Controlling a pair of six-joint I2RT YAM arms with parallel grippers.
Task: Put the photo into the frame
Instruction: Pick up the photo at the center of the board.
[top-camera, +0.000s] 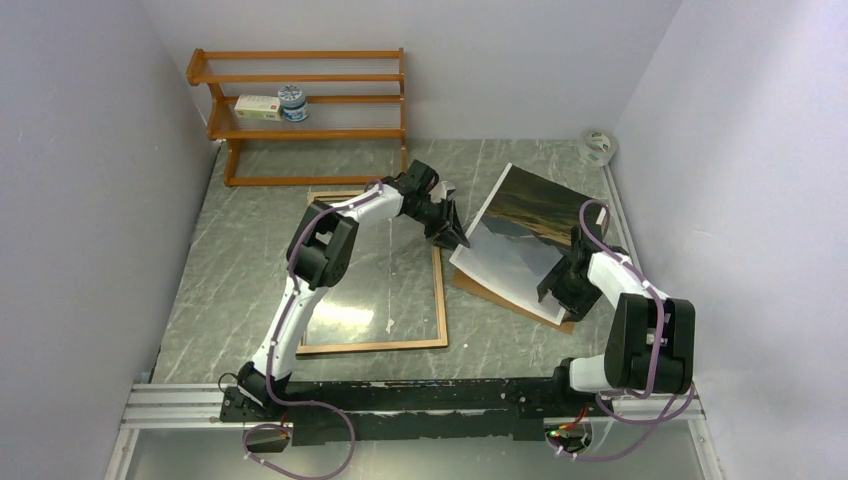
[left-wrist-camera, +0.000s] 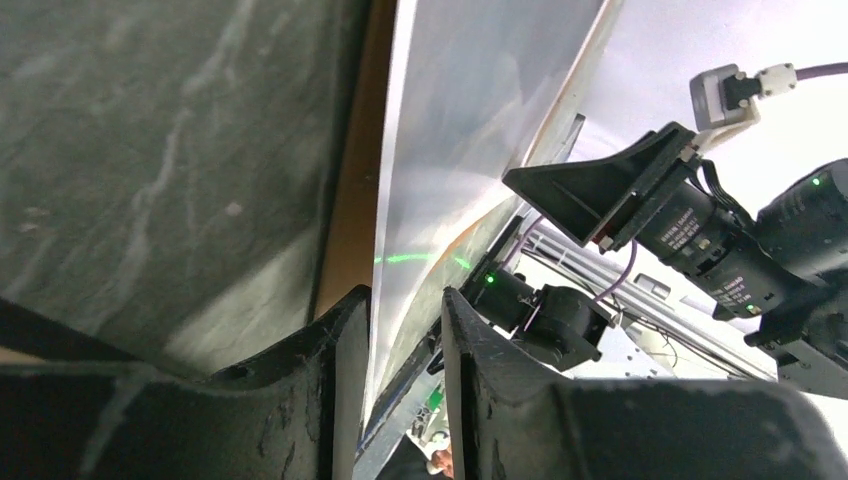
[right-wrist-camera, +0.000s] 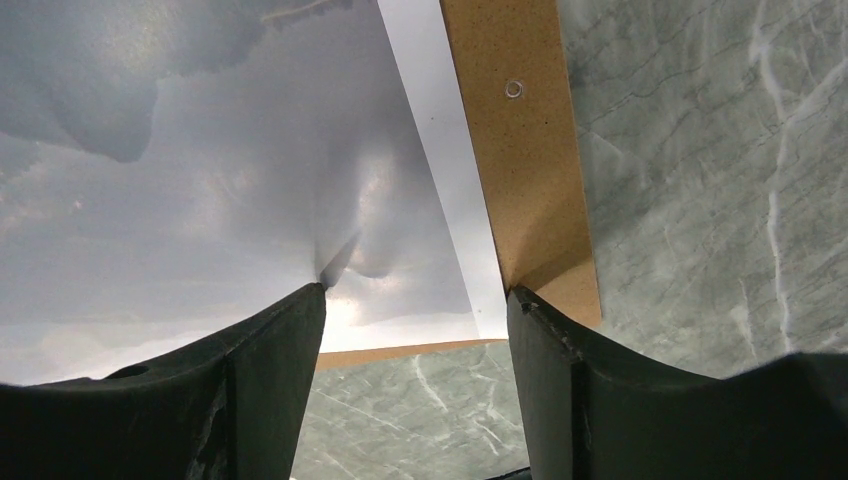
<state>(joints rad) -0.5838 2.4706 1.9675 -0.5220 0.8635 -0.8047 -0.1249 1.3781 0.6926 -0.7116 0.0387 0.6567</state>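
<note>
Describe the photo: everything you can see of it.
The photo is a large thin glossy print: grey mountains, a brown-green band at its far end, narrow white margin. It lies skewed on the brown backing board, right of the frame, its left edge seemingly raised between the left gripper's fingers. One finger of the open right gripper presses a dimple near its corner.

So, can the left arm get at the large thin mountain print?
Likely yes: the large thin mountain print has its edge between the fingers of the left gripper, with nothing else in the gap.
</note>
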